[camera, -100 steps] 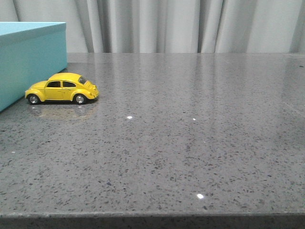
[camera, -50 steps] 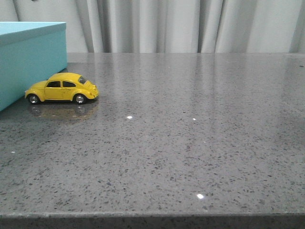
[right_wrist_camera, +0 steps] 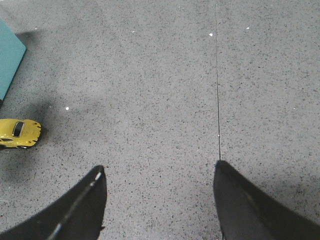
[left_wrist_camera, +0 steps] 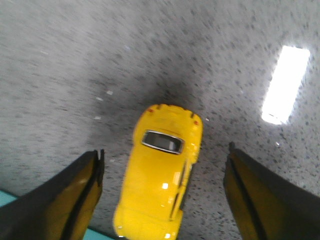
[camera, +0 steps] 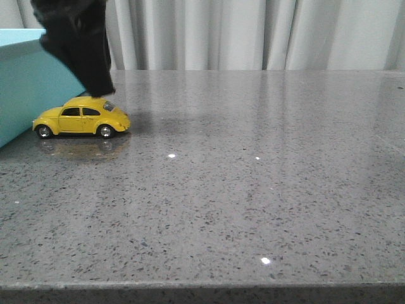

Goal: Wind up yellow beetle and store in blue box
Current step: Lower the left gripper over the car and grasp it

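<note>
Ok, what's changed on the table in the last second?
The left gripper has come down into the front view over the yellow beetle, open, one finger on each side of the car, not yet gripping. The beetle sits where it was beside the blue box. The right gripper is open above bare table.

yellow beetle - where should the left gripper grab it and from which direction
Probably from above, across the doors. The yellow beetle stands on its wheels on the table beside the blue box, so its two long flanks are the flattest opposed faces; the rounded roof would likely slip. The left gripper is open above it, a finger to each side.
</note>
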`<state>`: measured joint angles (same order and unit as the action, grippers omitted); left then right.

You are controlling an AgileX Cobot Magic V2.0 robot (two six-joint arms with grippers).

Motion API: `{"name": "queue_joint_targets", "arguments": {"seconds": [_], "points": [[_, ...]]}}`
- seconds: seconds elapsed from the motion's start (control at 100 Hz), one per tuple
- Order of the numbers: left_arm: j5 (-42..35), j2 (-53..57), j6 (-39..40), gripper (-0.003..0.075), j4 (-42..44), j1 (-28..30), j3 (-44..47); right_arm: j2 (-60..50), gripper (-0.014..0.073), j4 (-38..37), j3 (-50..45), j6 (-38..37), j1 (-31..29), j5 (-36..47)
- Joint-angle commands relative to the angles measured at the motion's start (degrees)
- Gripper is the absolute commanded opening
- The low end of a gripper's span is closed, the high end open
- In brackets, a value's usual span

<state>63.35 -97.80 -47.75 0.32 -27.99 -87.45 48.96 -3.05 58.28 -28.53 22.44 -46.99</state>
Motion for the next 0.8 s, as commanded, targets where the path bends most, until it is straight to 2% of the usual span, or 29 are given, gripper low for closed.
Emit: {"name": "queue_joint_targets", "arguments": {"seconds": [0.0,0.27,0.7,0.79], "points": [[1.1,0.7,-0.1,0.0494,0.8,-0.4,-2.0,-0.7,0.0468,-0.1,1.3,0.7,0.0,3.5],[-1.6,-0.5,-0.1,0.0494,3.4,-0.3,-2.0,-0.7,0.0468,0.0,1.3,0.7,0.0,3.5],[0.6,-3.8,0.0,0.0494,3.7,0.3,-2.0,-0.8,0.0468,1.1,1.3,0.7,0.0,3.6],[0.5,-3.8,0.0,0.0475,3.9,0.6,-2.0,-1.1,0.0468,1.1,1.3,0.7,0.0,3.6]]}}
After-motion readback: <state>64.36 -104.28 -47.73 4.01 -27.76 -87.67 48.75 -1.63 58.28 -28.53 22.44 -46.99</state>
